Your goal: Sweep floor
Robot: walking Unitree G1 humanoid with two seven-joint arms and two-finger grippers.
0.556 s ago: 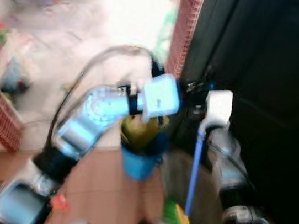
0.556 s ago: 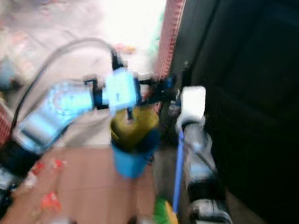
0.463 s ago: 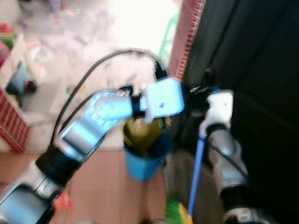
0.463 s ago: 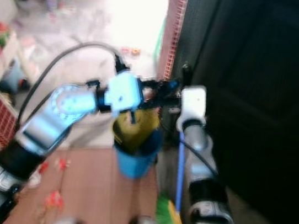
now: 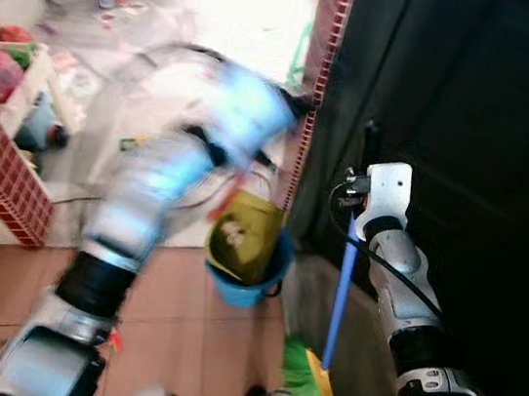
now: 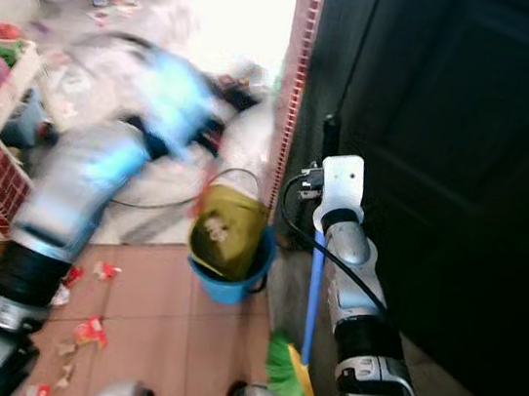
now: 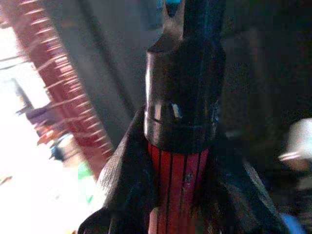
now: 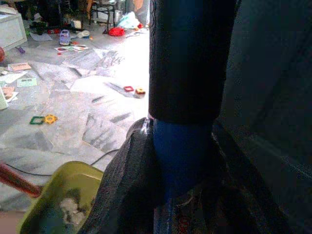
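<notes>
Terracotta floor tiles (image 6: 143,324) carry red scraps (image 6: 88,331) near a blue bucket (image 6: 229,284) holding a yellow-green dustpan (image 6: 223,230). Right hand (image 8: 170,195) grips the blue broom handle (image 6: 312,288); left hand (image 7: 170,195) is clenched around a red-and-black handle (image 7: 180,146).

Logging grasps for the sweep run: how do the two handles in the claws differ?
The left claw is shut on a red ribbed handle with a black cap; the right claw is shut on a smooth blue handle with a black sleeve. The blue handle runs down to green bristles; where the red handle ends can't be traced. The left arm is motion-blurred, the right sharp. Both handles sit between the fingers.
</notes>
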